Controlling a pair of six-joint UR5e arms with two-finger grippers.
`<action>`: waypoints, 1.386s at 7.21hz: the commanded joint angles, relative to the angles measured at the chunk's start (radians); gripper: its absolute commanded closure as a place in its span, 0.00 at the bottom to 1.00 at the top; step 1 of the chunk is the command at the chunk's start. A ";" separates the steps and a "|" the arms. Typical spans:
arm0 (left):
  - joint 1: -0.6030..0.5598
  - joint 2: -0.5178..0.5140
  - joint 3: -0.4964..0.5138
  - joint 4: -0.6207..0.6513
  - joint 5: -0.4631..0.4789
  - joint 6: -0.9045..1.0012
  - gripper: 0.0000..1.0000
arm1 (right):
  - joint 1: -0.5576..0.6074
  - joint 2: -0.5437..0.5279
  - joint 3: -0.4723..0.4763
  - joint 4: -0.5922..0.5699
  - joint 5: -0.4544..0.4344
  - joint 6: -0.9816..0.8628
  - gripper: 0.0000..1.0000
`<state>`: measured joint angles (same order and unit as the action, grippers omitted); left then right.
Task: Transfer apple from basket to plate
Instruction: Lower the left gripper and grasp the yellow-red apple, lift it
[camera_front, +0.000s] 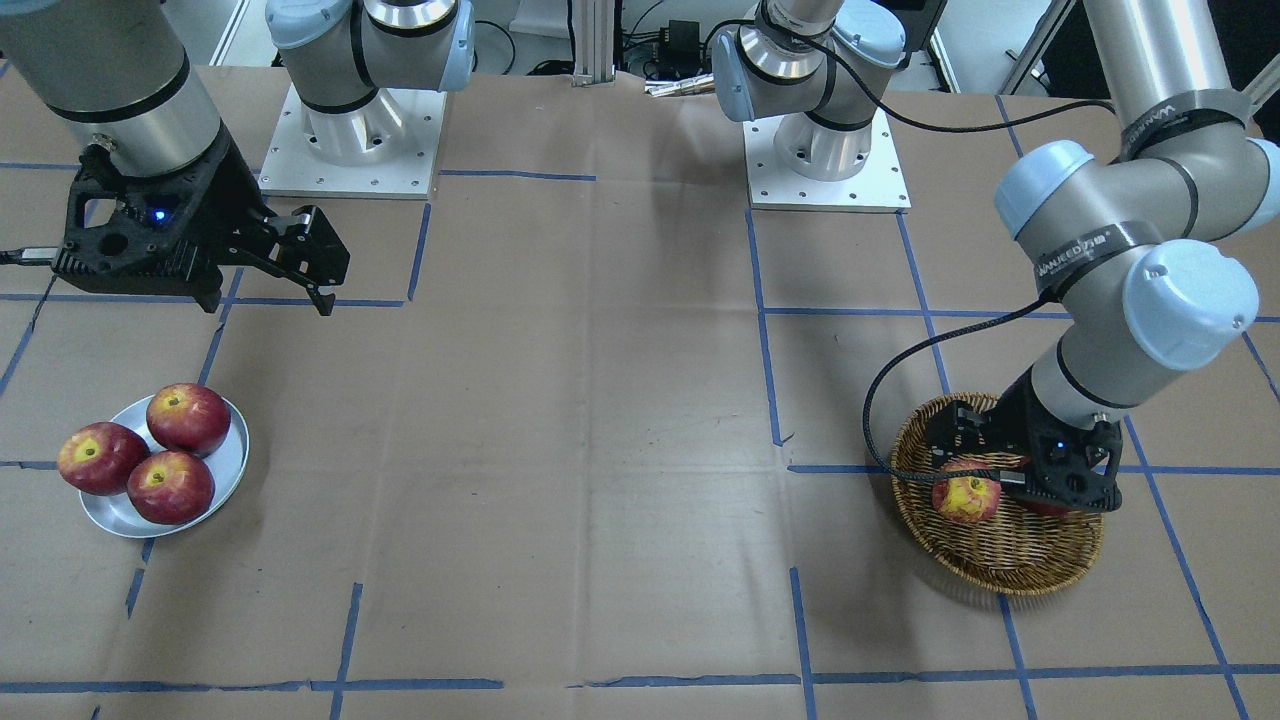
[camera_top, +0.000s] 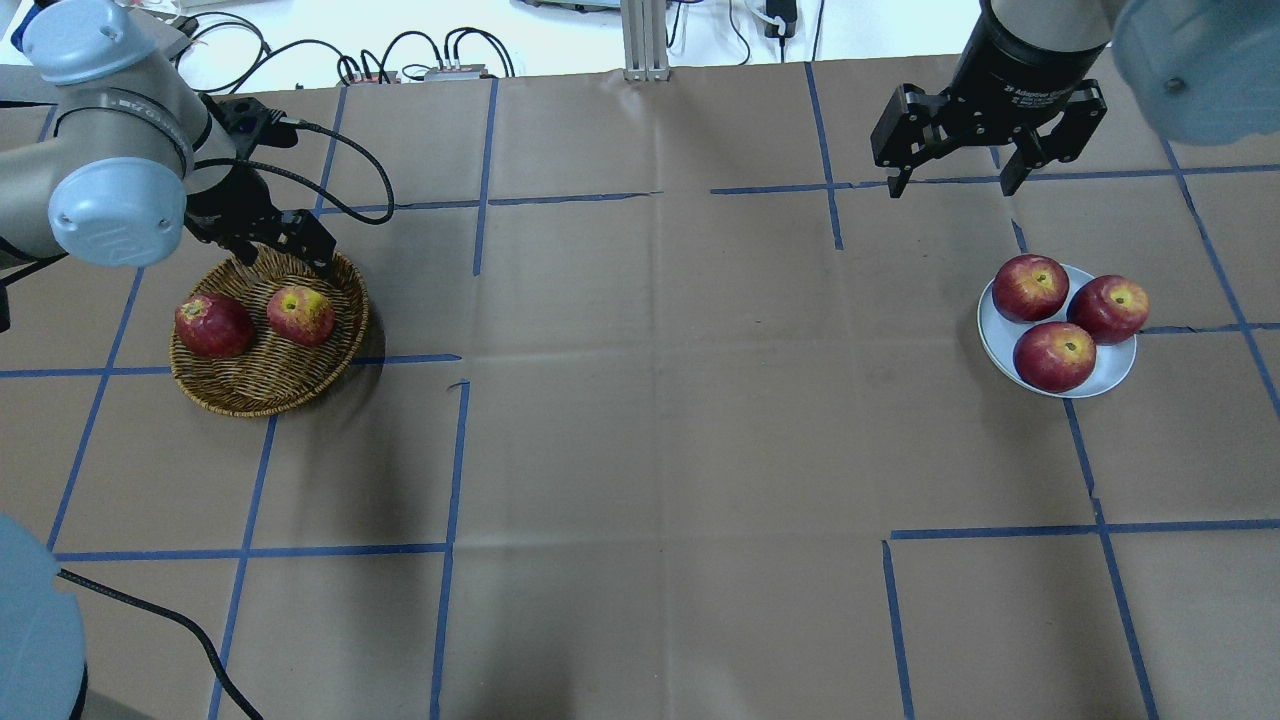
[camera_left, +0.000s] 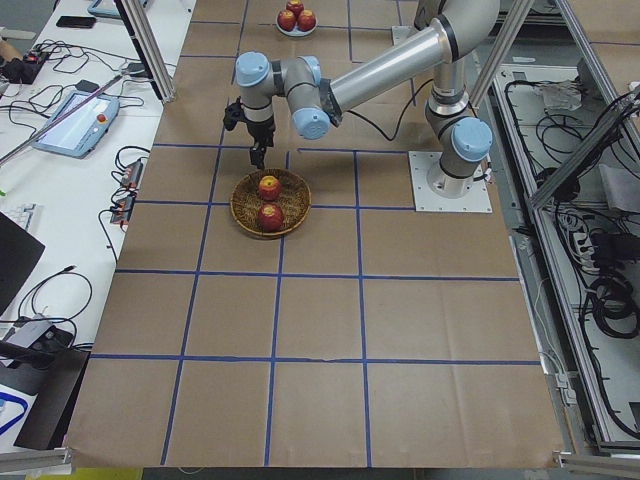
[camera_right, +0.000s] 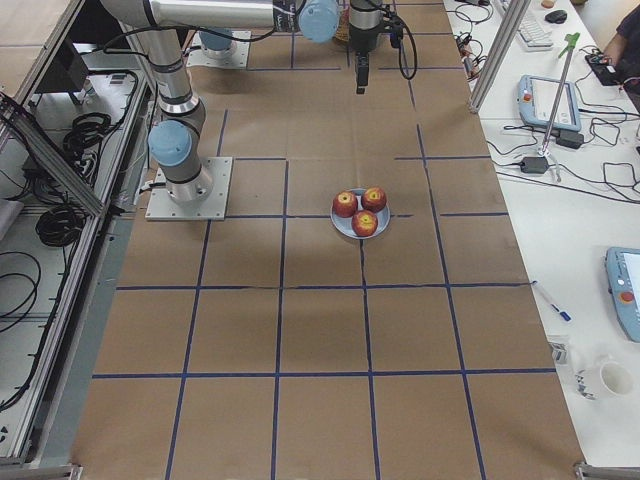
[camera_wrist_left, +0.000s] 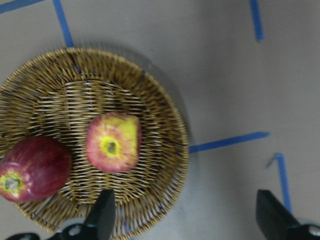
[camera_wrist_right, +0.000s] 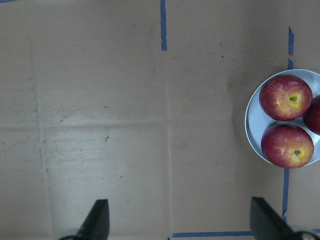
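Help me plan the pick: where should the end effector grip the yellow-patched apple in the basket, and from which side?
Grip the apple across its round middle, coming straight down from above: its hollow faces up, the basket rim probably blocks a low sideways approach, and a gap separates it from the dark red apple.

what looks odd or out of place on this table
The plate already holds three red apples, and one hangs over its rim, leaving little room for the yellow-streaked apple in the basket. Nothing looks spilled, but the yellow-streaked apple looks bitten.
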<state>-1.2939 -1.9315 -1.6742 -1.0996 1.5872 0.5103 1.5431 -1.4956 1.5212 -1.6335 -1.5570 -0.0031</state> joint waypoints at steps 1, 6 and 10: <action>0.015 -0.096 -0.021 0.116 -0.004 0.033 0.01 | 0.000 0.000 -0.001 0.000 0.000 0.000 0.00; 0.019 -0.121 -0.053 0.093 0.010 0.030 0.02 | 0.000 0.000 -0.001 0.000 0.000 0.000 0.00; 0.065 -0.104 -0.075 0.092 0.011 0.054 0.56 | -0.001 0.000 -0.001 0.001 0.000 0.000 0.00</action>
<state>-1.2330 -2.0423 -1.7502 -1.0075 1.5970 0.5564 1.5423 -1.4956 1.5202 -1.6326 -1.5570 -0.0031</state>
